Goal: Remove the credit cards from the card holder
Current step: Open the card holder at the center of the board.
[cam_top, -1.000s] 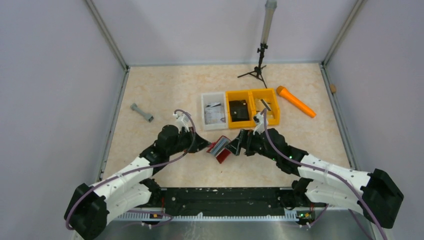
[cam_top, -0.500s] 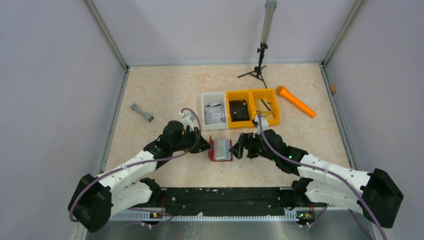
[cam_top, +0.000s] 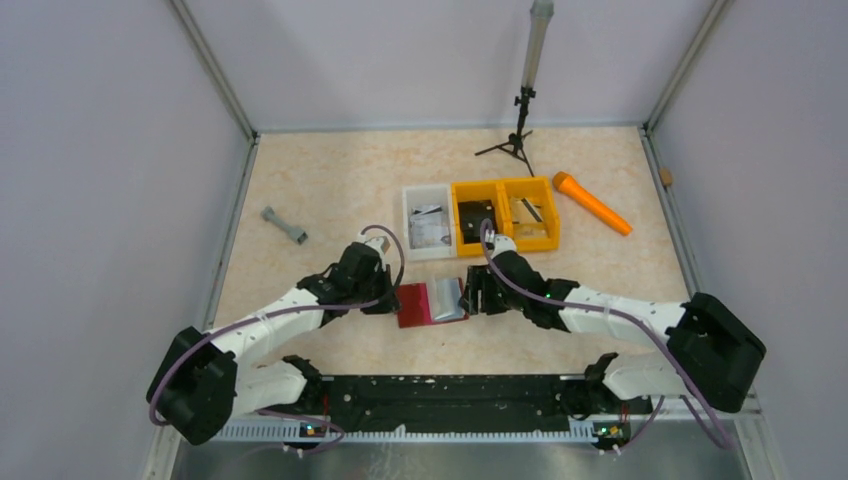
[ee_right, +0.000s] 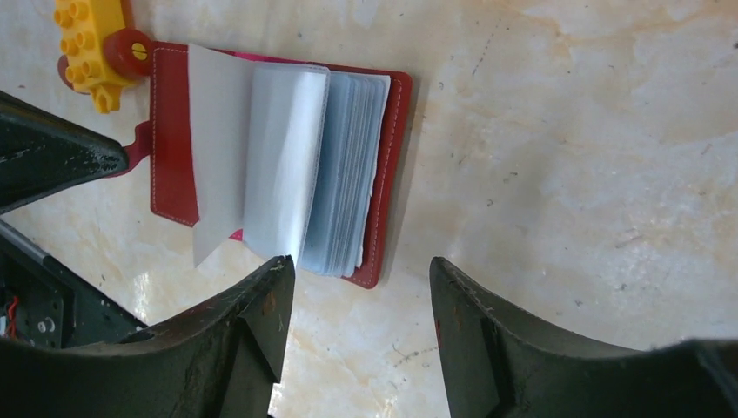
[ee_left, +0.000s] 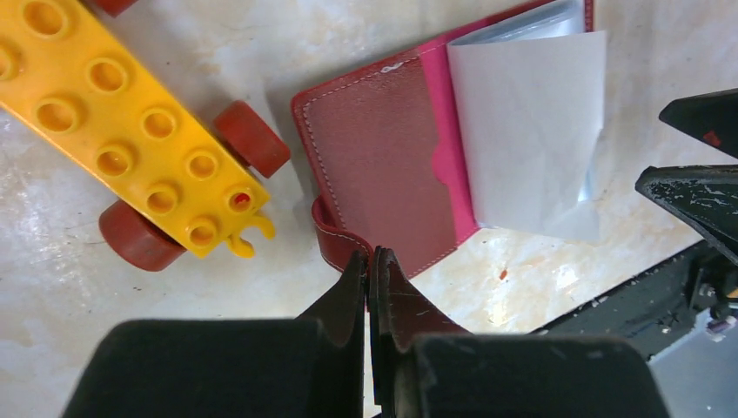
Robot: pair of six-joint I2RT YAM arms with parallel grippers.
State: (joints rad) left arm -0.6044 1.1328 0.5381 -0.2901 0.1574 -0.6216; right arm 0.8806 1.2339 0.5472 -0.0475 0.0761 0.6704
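Observation:
The dark red card holder (cam_top: 412,304) lies open and flat on the table between my two grippers. Its pale sleeves with the credit cards (ee_right: 348,174) fan up from the right half, and one translucent leaf (ee_left: 526,131) stands loose. My left gripper (ee_left: 370,257) is shut on the holder's strap tab (ee_left: 335,237) at its left edge, and it also shows in the top view (cam_top: 388,298). My right gripper (ee_right: 357,266) is open and empty, just above the holder's near right corner; it also shows in the top view (cam_top: 470,296).
A yellow toy block with red wheels (ee_left: 130,131) lies against the holder's left side. Behind stand a white bin (cam_top: 428,222) and two yellow bins (cam_top: 505,190), one holding a black square object (cam_top: 478,220). An orange tool (cam_top: 592,203), a grey dumbbell (cam_top: 284,225) and a tripod (cam_top: 517,130) lie farther off.
The holder was held tilted up by the left gripper; now it lies open flat on the table. Both grippers have moved lower, and the right one has partly closed.

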